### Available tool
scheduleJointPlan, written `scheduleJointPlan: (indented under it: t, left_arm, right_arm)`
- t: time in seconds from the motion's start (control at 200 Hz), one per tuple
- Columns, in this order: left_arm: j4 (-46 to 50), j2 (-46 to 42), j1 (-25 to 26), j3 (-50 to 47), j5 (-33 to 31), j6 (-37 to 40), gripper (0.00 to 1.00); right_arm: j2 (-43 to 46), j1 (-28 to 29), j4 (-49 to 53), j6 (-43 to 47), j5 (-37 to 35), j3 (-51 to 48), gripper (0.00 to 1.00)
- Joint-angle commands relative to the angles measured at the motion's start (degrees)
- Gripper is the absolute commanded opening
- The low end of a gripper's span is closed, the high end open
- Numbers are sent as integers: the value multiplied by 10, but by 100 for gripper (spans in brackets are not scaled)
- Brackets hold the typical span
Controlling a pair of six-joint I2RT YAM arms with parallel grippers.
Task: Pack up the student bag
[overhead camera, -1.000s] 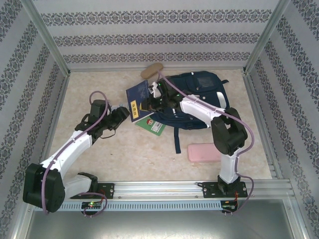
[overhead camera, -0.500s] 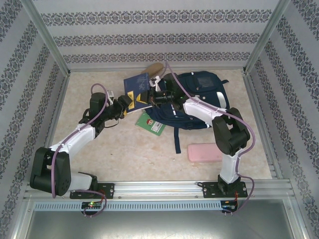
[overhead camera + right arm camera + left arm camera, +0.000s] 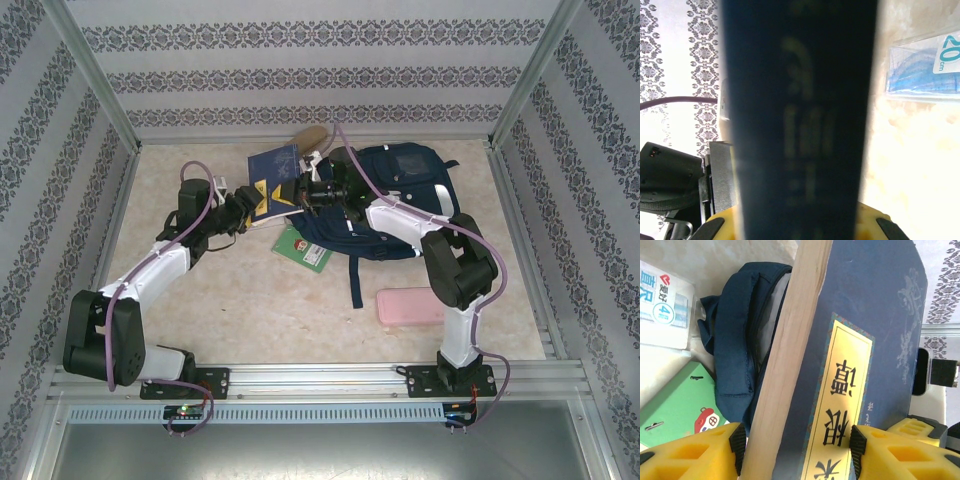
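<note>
The left arm (image 3: 150,275) folds at a low elbow near its base, then stretches forward and rightward, the wrist turned toward the middle of the table (image 3: 250,310). The left gripper (image 3: 250,205) points right and straddles the near-left corner of a navy book (image 3: 272,168) with a yellow label. In the left wrist view its jaws stand roughly half apart, one black pad (image 3: 738,442) by the cream page edge and the other by the cover, and the book's thickness fills only part of the gap.

Just beyond these jaws, left of the book, gapes the zipped mouth of the student bag (image 3: 400,195). A green notebook (image 3: 305,250) lies flat beneath and nearer than the jaws, partly under the bag's edge.

The right gripper (image 3: 298,195) faces the left one from the book's opposite edge. Its jaws are nearly closed, pinching a thin dark-blue part of the book; the close view is too blurred to tell which part. The right arm (image 3: 405,222) stands up from its base, bends sharply and runs leftward over the bag, which lies flat under and behind that wrist. A pink case (image 3: 410,306) rests well apart, near the right base.
</note>
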State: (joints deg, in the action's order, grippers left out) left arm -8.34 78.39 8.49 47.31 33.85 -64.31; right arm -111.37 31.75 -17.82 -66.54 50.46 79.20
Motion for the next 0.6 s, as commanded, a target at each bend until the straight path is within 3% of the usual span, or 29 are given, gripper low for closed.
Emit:
scheduleJointPlan:
  t: [0.0, 0.21, 0.385, 0.48, 0.594]
  left_arm:
    - [35, 8, -5, 8, -9, 26, 59]
    - [-20, 8, -5, -4, 15, -4, 58]
    - [184, 7, -4, 49, -53, 108, 64]
    - [204, -7, -6, 36, -75, 119, 64]
    - [148, -10, -6, 15, -43, 89, 63]
  right_arm:
    - [8, 6, -53, 3, 32, 0, 0]
    - [4, 9, -58, -3, 35, -2, 0]
    - [8, 7, -49, 4, 30, -2, 0]
    - [11, 8, -50, 5, 30, -4, 0]
    - [9, 11, -53, 4, 33, -4, 0]
